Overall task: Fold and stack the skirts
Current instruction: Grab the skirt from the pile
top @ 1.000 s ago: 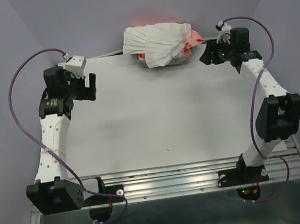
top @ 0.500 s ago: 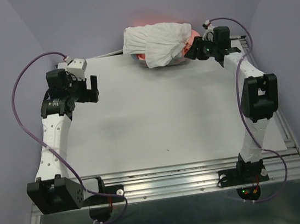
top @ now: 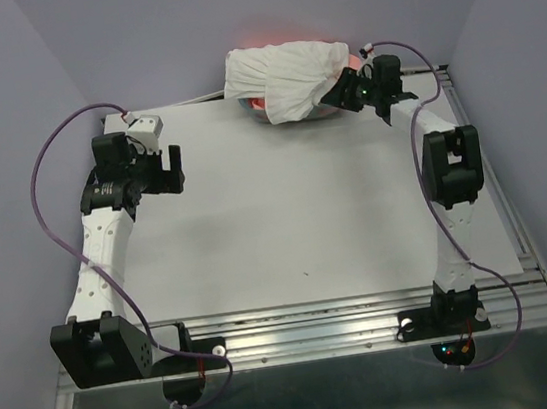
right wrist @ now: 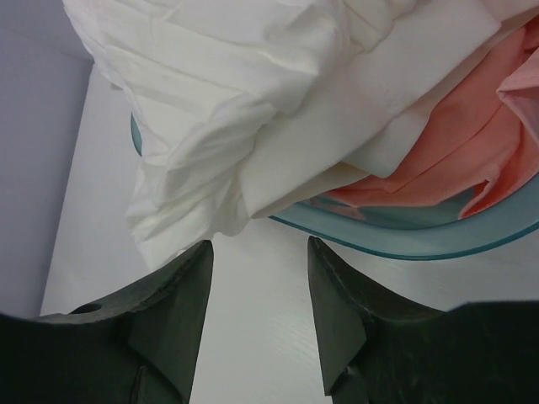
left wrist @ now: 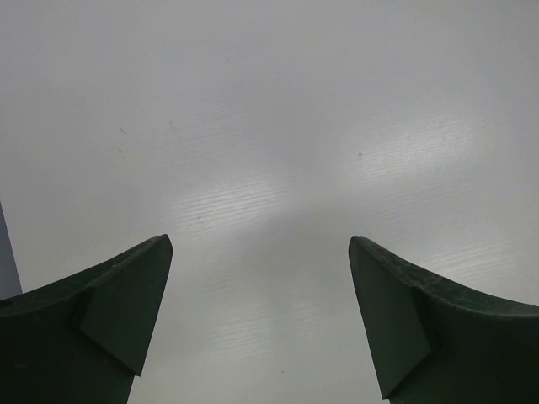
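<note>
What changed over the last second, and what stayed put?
The right claw swung left from beside the tub up to the hanging edge of the white skirt. Its jaws stand apart and hold nothing. The left claw barely shifted and is open above the table. Both skirts stayed heaped in the tub, the pink skirt underneath.

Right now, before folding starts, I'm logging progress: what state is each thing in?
teal tub, holding both skirts
white skirt, crumpled, draped over the tub's rim
salmon-pink skirt, bunched in the tub under the white one
left gripper, open, empty, above the table
right gripper, open, empty, facing the white skirt
</note>
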`<act>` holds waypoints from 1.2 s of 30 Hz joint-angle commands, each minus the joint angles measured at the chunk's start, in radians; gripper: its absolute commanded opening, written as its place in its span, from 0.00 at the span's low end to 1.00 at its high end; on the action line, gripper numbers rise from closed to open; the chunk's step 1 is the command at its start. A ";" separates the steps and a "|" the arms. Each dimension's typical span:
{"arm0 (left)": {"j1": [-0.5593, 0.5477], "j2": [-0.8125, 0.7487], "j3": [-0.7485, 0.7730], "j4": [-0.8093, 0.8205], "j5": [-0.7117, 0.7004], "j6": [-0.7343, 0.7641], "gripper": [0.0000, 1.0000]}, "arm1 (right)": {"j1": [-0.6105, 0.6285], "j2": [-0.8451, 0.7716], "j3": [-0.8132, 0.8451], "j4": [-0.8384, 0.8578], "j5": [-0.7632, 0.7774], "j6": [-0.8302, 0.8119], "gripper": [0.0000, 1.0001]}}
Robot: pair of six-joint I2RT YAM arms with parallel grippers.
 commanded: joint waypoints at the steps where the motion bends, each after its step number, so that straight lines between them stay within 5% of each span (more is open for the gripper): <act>1: -0.003 -0.003 -0.014 0.040 0.016 -0.013 0.99 | 0.015 0.018 0.061 0.134 -0.016 0.083 0.54; 17: -0.001 0.003 -0.039 0.036 -0.008 -0.008 0.99 | 0.024 0.130 0.038 0.323 -0.016 0.340 0.54; 27: -0.001 0.013 -0.045 0.031 -0.007 -0.005 0.99 | 0.034 0.139 -0.065 0.691 -0.042 0.614 0.54; 30: -0.001 0.017 -0.039 0.023 -0.008 -0.002 0.99 | 0.034 0.150 -0.020 0.714 -0.053 0.617 0.44; 35: -0.001 0.022 -0.037 0.016 -0.011 -0.004 0.99 | 0.034 0.132 0.075 0.736 -0.094 0.639 0.01; 36: -0.003 0.020 -0.037 0.016 -0.011 -0.004 0.99 | 0.034 0.123 0.087 0.736 -0.102 0.640 0.01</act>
